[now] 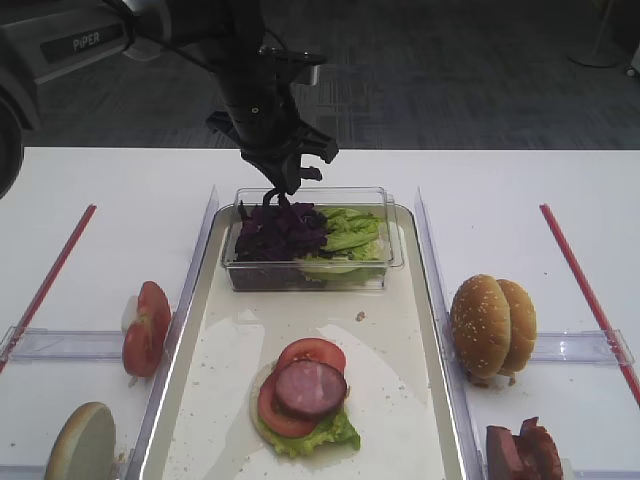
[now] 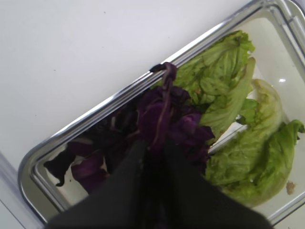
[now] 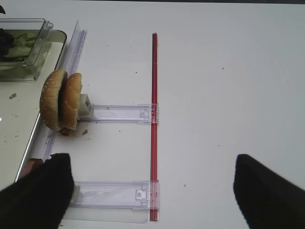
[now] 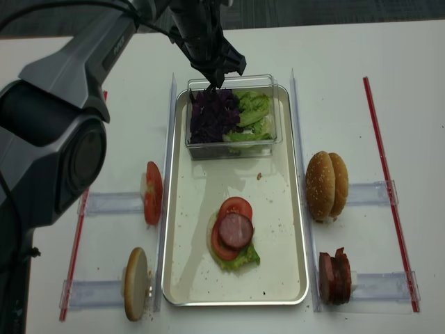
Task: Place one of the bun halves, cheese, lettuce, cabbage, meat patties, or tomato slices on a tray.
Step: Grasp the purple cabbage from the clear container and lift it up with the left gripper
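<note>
- While your left gripper hangs over the far-left corner of the clear box, its jaws are clenched on a strand of cabbage that trails down to the purple heap below.
- The cabbage fills the box's left half, and lettuce fills the right; the two touch along the middle.
- The box sits across the far end of the tray, its walls close to both long rims, so you get little side room there.
- Toward the tray's near edge you have a stack: lettuce leaf, tomato slices, and a meat patty on top. The pale floor between the box and the stack is bare save for crumbs.
- Left of the tray, more tomato slices stand on edge just beside the rim, and one bun half sits at the tabletop's near-left corner.
- Right of the tray, two bun halves stand upright together near the rim, with patties nearer you.
- Your right gripper hovers over the right side of the tabletop, fingers spread apart, nothing between them.
- Red strips run along both outer sides.
</note>
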Controlling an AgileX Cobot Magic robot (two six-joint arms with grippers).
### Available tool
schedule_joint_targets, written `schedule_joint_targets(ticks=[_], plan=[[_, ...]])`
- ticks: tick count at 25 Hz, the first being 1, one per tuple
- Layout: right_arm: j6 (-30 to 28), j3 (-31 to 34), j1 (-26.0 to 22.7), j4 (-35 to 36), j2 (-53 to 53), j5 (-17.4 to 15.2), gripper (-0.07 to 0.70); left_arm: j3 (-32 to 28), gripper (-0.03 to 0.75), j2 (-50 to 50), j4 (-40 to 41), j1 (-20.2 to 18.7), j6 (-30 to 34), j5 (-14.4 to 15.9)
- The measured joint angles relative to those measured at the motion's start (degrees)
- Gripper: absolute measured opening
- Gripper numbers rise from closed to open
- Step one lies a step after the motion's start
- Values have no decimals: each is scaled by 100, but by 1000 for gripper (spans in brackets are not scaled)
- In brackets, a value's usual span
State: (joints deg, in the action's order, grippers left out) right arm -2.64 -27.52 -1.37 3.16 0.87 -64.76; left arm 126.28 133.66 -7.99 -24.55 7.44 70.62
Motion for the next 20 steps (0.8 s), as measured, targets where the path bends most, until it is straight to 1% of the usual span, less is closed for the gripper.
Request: schedule_joint_targets(ticks=[7,16,20], plan=[[0,0,0,0,0,0,692,0,32,-79,0,0,-24,10],[-12,0,0,0,0,0,692,-77,32,-512,-122,0,-45,20],[-12,0,0,0,0,0,692,-111,32,-637,-133,-74,-35,32]])
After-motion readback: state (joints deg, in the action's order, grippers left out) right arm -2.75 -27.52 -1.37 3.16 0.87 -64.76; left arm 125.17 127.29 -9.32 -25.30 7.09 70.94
